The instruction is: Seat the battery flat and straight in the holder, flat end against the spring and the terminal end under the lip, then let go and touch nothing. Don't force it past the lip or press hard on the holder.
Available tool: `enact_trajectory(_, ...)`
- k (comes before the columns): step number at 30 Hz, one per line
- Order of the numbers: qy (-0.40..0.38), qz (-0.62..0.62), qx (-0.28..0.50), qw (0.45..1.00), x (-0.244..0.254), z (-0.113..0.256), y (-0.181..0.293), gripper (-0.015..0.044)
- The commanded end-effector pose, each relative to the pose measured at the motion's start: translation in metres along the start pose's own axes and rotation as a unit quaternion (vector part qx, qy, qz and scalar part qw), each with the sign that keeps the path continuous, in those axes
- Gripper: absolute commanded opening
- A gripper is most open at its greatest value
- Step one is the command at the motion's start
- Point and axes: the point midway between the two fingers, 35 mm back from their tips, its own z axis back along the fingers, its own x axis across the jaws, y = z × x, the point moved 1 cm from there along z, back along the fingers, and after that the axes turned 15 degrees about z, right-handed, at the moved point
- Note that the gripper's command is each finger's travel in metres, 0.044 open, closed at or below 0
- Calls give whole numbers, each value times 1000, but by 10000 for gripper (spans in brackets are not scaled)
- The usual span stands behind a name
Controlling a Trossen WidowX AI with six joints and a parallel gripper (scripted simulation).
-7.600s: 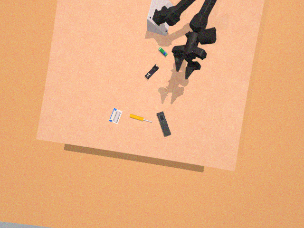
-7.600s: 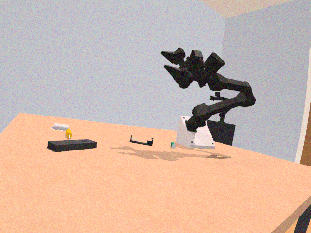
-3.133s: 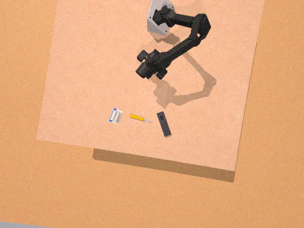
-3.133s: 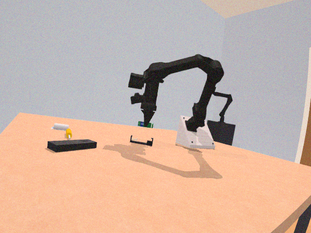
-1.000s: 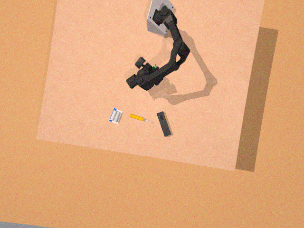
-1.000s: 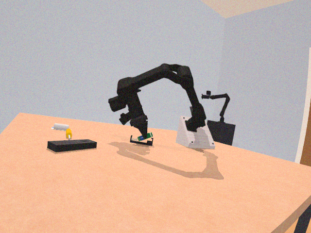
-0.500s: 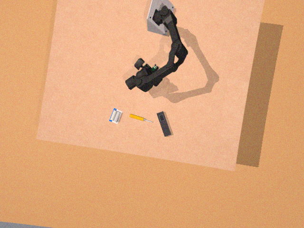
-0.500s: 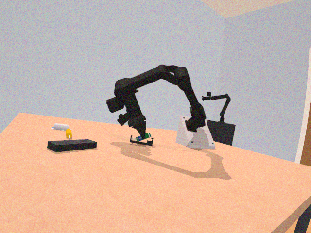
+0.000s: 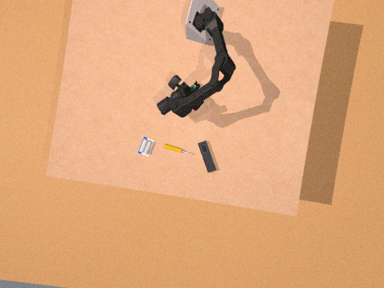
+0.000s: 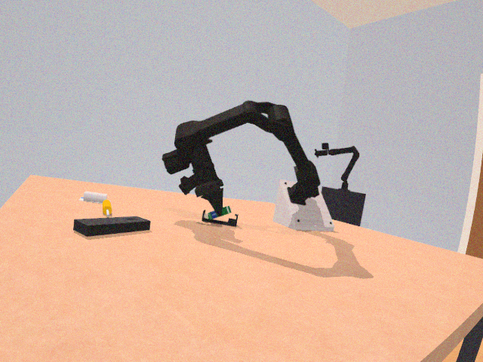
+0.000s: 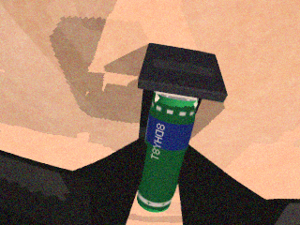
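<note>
The green battery [image 9: 193, 87] [image 10: 224, 212] [image 11: 164, 178] with a blue band is held by my gripper [image 10: 219, 213] [image 11: 163, 148], which is shut on it. The black holder [image 10: 232, 222] [image 11: 183, 77] stands on the table under the fingertips. The battery is tilted, not flat. In the exterior view its left end is low inside the holder, near the left end wall, and its right end is raised near the top of the right wall. In the wrist view its far end meets the end wall's overhang, which hides the spring. The lip end is hidden there.
A yellow screwdriver [image 9: 172, 147] [image 10: 106, 206] lies between a dark box [image 9: 209, 161] [image 10: 111, 226] and a blue-and-white item with pale cylinders [image 9: 148, 146] [image 10: 95, 196]. The arm's grey base [image 9: 198, 36] [image 10: 308, 219] stands near the holder. A second arm shows in the background.
</note>
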Motion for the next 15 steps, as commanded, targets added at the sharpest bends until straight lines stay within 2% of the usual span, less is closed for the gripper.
enact_trajectory(1,5,1,-9,1000,-1,2,-2,69)
enact_trajectory(15,22,-2,-37,999,-1,-1,-1,69)
